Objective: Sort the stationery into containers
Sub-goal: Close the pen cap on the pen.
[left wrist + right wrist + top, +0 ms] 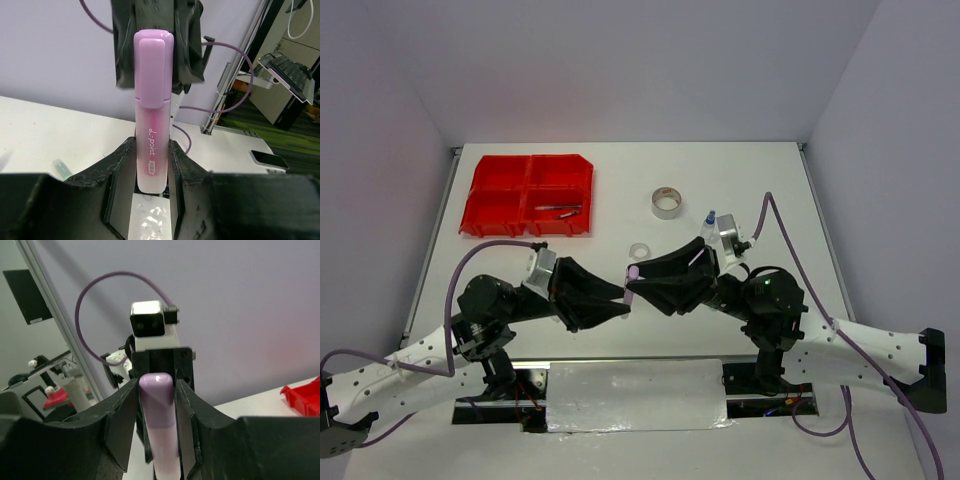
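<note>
Top external: pink marker (631, 274), held aloft near table centre, clasped at opposite ends by left gripper (623, 298) and right gripper (640, 280). Advised: right lets go fully before left carries it to the red tray (490, 227) at 10 o'clock.

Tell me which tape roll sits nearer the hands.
The small clear tape ring, just beyond the held pink marker; the larger grey tape roll lies farther back.
</note>
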Robot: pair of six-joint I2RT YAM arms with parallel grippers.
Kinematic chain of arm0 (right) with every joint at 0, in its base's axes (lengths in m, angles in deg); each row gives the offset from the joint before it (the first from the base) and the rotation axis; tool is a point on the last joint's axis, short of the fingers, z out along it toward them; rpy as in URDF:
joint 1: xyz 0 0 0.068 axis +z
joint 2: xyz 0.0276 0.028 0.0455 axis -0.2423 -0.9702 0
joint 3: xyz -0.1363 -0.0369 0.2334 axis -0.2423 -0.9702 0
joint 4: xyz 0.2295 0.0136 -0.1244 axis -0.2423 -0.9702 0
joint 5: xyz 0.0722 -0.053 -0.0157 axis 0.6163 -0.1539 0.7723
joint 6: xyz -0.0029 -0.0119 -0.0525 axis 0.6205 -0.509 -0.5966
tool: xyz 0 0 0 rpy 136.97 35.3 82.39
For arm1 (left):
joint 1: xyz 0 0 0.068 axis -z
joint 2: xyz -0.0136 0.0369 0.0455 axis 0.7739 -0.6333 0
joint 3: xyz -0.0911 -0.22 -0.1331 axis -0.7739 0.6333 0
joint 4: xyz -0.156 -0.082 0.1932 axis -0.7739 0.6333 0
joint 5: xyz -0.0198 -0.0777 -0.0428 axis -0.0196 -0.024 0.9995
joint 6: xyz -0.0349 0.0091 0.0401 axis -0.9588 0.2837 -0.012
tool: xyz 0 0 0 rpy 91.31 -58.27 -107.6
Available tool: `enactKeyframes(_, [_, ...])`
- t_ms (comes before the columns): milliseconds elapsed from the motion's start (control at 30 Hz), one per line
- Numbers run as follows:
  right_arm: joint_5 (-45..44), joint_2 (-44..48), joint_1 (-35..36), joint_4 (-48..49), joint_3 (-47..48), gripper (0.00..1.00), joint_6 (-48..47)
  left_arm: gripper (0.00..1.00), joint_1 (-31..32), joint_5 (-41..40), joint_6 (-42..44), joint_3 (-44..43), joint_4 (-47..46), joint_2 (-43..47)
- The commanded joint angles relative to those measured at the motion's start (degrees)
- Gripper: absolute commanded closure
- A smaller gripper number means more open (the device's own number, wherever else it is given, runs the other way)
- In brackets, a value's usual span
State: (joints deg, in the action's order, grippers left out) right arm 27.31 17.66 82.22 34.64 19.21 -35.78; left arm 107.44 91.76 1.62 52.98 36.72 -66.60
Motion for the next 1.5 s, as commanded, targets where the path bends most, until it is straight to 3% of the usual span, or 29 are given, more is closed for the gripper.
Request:
enactKeyframes(0, [0.1,0.4,0.8,-0.5,-1.1,0.53,0.7,1.0,0.2,-0.8,3.5,-3.7,-4.5,0.7])
enactKeyframes(233, [-1.5,0.6,1.0,-2.5,-0.1,0.35,-0.3,1.0,0.2,-0.9,3.5,-2.9,-3.9,-0.6])
enactKeyframes(667, [1.1,-0.4,1.4,-3.4,0.0,0.34,-2.2,1.0,0.2,-3.7,3.7,-4.2,-2.2,0.1])
enactKeyframes(900, [0.9,-0.2,1.8,-3.0,-0.3,0.58,-4.3,1.0,0.2,-3.6,2.5,-5.5,-2.0,-1.2])
enactKeyframes(1000, [0.8,-0.3,2.0,-2.9,-0.5,0.75,-4.8,1.0,0.2,-4.0,2.0,-5.6,-2.1,-1.0])
enactKeyframes(1067, [0.6,-0.4,2.0,-2.9,-0.3,0.79,-5.0,0.98,0.2,-3.8,1.8,-5.7,-2.2,-1.0])
enactKeyframes(1233, [0.9,-1.1,2.3,-3.0,0.3,0.9,-5.2,0.75,0.2,-1.7,1.9,-6.6,-1.8,-2.4])
enactKeyframes(1300, [0.9,-1.4,2.5,-3.0,0.8,0.91,-5.1,0.57,0.2,-0.9,2.0,-6.8,-1.7,-3.0])
enactKeyframes(1367, [0.7,-1.8,3.1,-3.0,1.2,0.91,-5.2,0.51,0.2,-0.4,2.1,-6.9,-1.9,-3.7])
enactKeyframes(1467, [0.0,-2.4,3.7,-3.5,1.9,0.91,-5.7,0.6,0.2,0.0,2.2,-6.8,-2.1,-4.3])
